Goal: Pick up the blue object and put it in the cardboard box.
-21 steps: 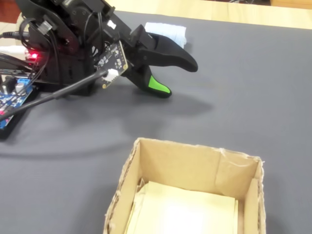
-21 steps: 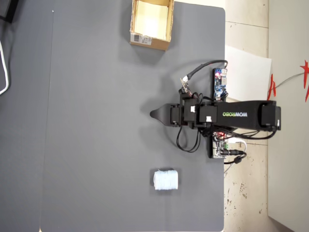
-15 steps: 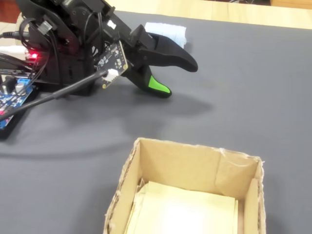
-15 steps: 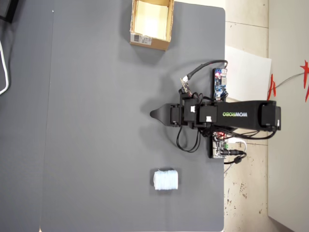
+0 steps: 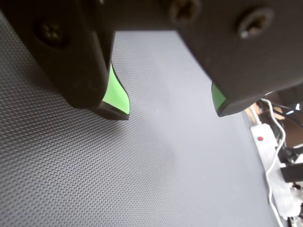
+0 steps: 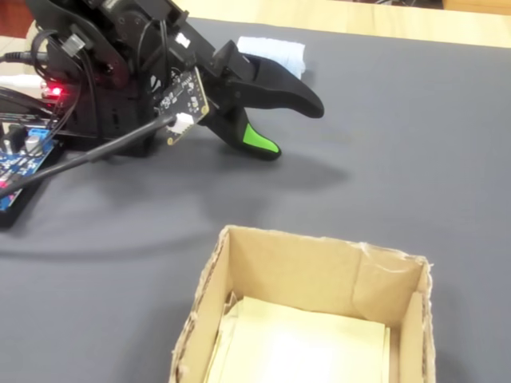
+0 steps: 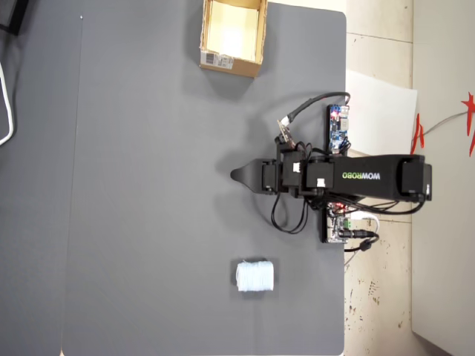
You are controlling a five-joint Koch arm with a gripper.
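Above the grey mat (image 7: pixel 148 185), the end effector (image 5: pixel 173 111) hangs with jaws apart, gripping nothing

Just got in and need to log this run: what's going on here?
A small black arm is set up on a gray mat to move the blue object into the cardboard box. Nothing has been picked up yet. The end effector is open and empty, with only bare mat between its green-padded fingers. In the overhead view the roll lies on the mat toward the bottom, the box sits open near the top edge, and the arm points between them.
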